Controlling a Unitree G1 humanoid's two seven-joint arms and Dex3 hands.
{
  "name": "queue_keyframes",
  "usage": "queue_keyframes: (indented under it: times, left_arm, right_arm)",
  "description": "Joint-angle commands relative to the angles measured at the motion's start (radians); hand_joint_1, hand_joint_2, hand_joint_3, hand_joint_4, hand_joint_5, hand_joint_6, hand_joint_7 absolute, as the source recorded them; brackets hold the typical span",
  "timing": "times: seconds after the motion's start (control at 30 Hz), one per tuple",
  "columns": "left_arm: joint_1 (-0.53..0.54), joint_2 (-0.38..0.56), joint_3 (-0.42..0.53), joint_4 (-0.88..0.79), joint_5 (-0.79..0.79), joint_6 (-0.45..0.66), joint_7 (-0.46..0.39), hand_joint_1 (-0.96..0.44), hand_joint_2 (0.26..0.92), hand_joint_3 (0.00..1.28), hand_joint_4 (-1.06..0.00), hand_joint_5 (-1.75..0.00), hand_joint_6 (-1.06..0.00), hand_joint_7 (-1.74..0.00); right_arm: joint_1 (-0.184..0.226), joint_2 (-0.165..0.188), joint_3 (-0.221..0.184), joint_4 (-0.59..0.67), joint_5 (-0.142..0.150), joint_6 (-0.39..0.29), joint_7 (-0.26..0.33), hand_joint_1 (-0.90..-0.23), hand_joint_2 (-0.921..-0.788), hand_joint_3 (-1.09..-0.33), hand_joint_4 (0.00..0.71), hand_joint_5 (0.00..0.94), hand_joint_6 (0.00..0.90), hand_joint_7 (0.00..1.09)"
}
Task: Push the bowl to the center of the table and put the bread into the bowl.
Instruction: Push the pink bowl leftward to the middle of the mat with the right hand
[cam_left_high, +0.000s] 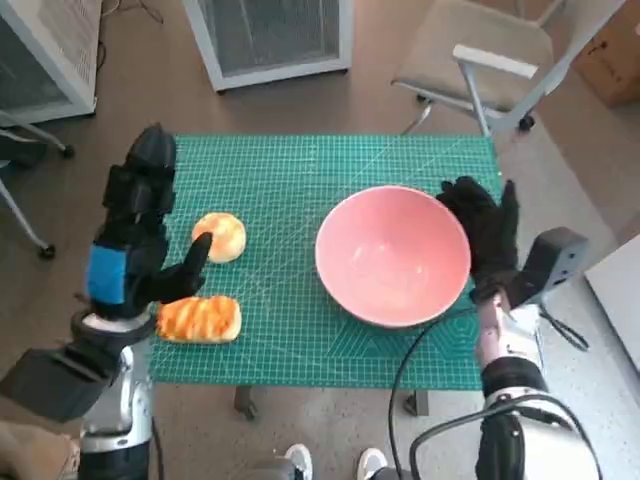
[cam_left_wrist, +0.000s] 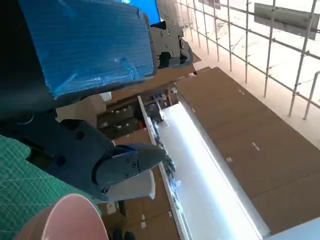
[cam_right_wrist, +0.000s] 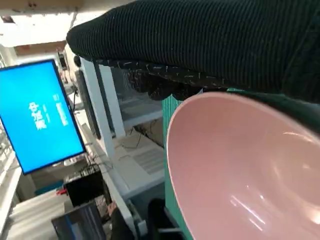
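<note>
A pink bowl (cam_left_high: 393, 255) stands right of the middle of the green cutting mat (cam_left_high: 290, 180); it also shows as the pink bowl (cam_right_wrist: 240, 165) in the right wrist view and as a pink bowl rim (cam_left_wrist: 65, 220) in the left wrist view. My right hand (cam_left_high: 487, 228) in its black glove lies flat against the bowl's right rim, holding nothing. A round bun (cam_left_high: 221, 236) and a striped glazed loaf (cam_left_high: 199, 319) lie at the mat's left. My left hand (cam_left_high: 140, 235) hovers over the mat's left edge, fingers spread, thumb between the two breads, gripping nothing.
The table's front edge runs just below the loaf and bowl. A grey chair (cam_left_high: 480, 50) stands behind the table's far right, a white cabinet (cam_left_high: 270, 35) behind the middle. A person's shoes (cam_left_high: 335, 463) show by the front edge. A black cable (cam_left_high: 410, 370) trails under the bowl's front.
</note>
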Motion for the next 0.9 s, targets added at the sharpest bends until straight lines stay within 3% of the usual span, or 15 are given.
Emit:
queue_keyframes:
  times: [0.03, 0.2, 0.57, 0.7, 0.9]
  left_arm:
    - [0.028, 0.016, 0.019, -0.021, 0.002, -0.003, 0.007, -0.25, 0.638, 0.75, 0.0, 0.0, 0.0, -0.26]
    - [0.05, 0.019, 0.037, -0.018, 0.007, -0.015, 0.009, -0.27, 0.703, 0.61, 0.0, 0.0, 0.0, -0.26]
    - [0.085, 0.017, 0.05, -0.029, 0.017, -0.031, 0.02, -0.29, 0.765, 0.49, 0.0, 0.0, 0.0, -0.27]
    - [0.116, 0.016, 0.065, -0.04, 0.019, -0.041, 0.028, -0.31, 0.828, 0.36, 0.0, 0.0, 0.0, -0.27]
    - [0.14, 0.013, 0.071, -0.058, 0.023, -0.046, 0.037, -0.33, 0.872, 0.27, 0.0, 0.0, 0.0, -0.26]
  right_arm:
    - [-0.005, 0.02, 0.005, 0.017, -0.005, 0.026, 0.006, -0.573, -0.921, -0.665, 0.075, 0.005, 0.216, 0.02]
    - [-0.017, 0.032, 0.006, 0.02, -0.007, 0.038, 0.006, -0.583, -0.921, -0.644, 0.079, 0.005, 0.219, 0.02]
    - [-0.032, 0.055, 0.022, 0.02, -0.021, 0.04, -0.006, -0.571, -0.921, -0.636, 0.084, 0.005, 0.206, 0.01]
    - [-0.046, 0.07, 0.036, 0.021, -0.032, 0.041, -0.013, -0.549, -0.921, -0.689, 0.082, 0.003, 0.192, 0.0]
    - [-0.055, 0.08, 0.041, 0.022, -0.039, 0.039, -0.013, -0.546, -0.921, -0.705, 0.083, 0.003, 0.192, 0.0]
